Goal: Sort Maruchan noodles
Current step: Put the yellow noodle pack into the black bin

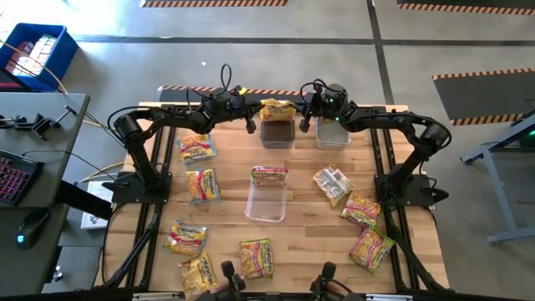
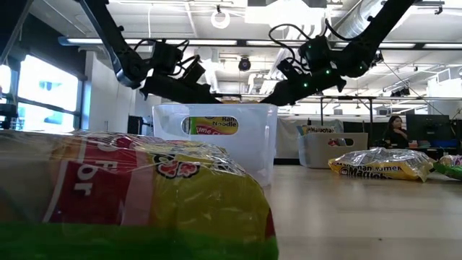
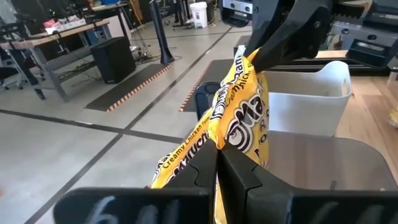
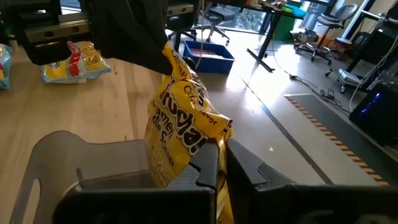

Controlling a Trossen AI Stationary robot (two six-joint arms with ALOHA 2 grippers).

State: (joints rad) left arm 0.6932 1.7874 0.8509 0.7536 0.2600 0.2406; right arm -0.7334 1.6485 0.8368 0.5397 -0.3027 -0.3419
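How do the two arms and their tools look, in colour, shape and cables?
Both arms are black, built of slim tube segments with thick round joints. Loose black cables loop above each wrist. The left tool and right tool each end in two flat dark fingers. Small green lights glow near the right wrist.

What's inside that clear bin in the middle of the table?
One yellow noodle packet lies at the far end of the clear bin; the rest of its floor looks bare. Whether anything lies beneath that packet cannot be seen.
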